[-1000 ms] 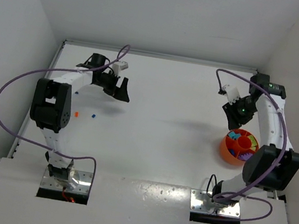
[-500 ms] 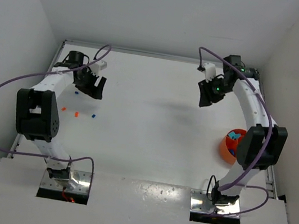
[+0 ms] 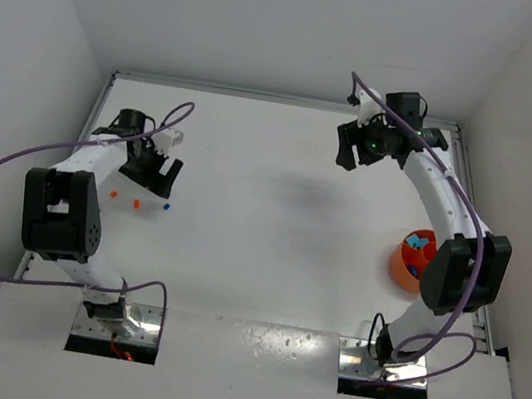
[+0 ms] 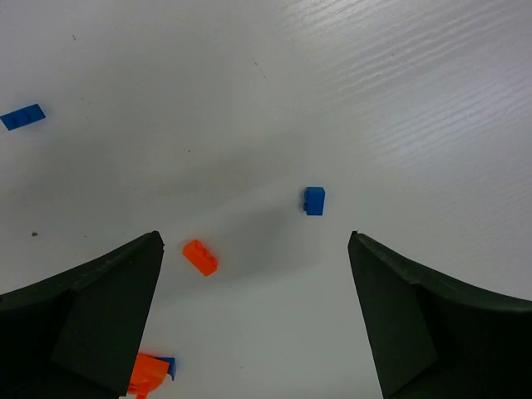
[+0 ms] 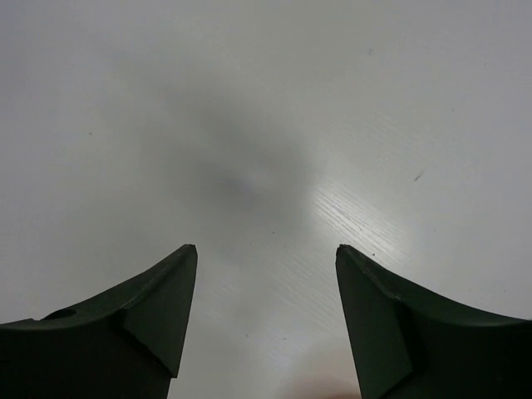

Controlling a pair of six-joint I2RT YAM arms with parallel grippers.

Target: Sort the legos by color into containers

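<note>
Several loose legos lie at the left of the table: two orange bricks (image 3: 113,196) (image 3: 136,203) and a blue brick (image 3: 166,207). In the left wrist view the blue brick (image 4: 314,200) and an orange brick (image 4: 199,257) lie ahead of my open left gripper (image 4: 255,237). Another orange piece (image 4: 148,374) sits by the left finger, and a flat blue piece (image 4: 22,116) lies far left. My left gripper (image 3: 159,183) hovers just behind them. The orange bowl (image 3: 399,266) with its containers stands at the right, half hidden by the right arm. My right gripper (image 3: 345,158) (image 5: 266,248) is open and empty over bare table.
White walls close in the table at the back and on both sides. A purple cable loops off each arm. The right arm's elbow stands over the bowl's right side.
The right arm has swung from above the bowl to the back middle, and its jaws have widened. The left gripper has shifted left and nearer, toward the loose bricks.
</note>
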